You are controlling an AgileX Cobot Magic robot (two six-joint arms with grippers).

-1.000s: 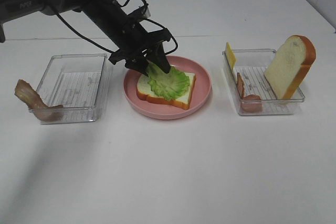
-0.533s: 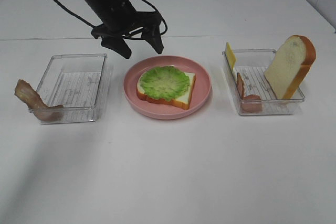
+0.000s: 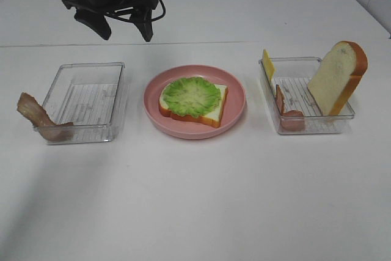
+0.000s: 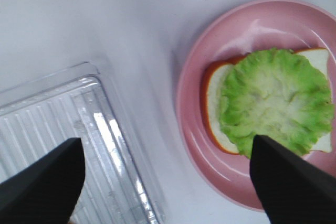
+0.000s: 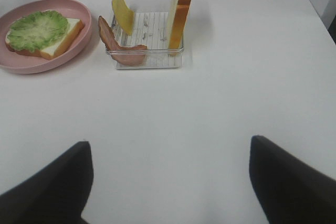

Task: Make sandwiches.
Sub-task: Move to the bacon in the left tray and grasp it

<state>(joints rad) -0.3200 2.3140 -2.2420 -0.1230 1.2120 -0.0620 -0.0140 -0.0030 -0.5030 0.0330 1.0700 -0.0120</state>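
Clear left tray (image 3: 85, 99) had a bacon strip (image 3: 41, 121) hung over its left wall. Left gripper (image 3: 125, 36) hovered far behind it, spread wide, empty. Pink plate (image 3: 235, 99) held a bread slice (image 3: 211, 114) topped with lettuce (image 3: 191, 95). Right tray (image 3: 311, 128) held cheese (image 3: 267, 64), second bacon strip (image 3: 286, 114), upright bread (image 3: 338, 76). Right gripper (image 5: 168, 182) gaped wide, empty.

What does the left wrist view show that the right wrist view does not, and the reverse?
Only the left wrist: the left tray and the open left gripper. Only the right wrist: the right tray holding a cheese slice, a bacon strip and a standing bread slice, plus the open right gripper. Both: the pink plate with lettuce on a flat bread slice.
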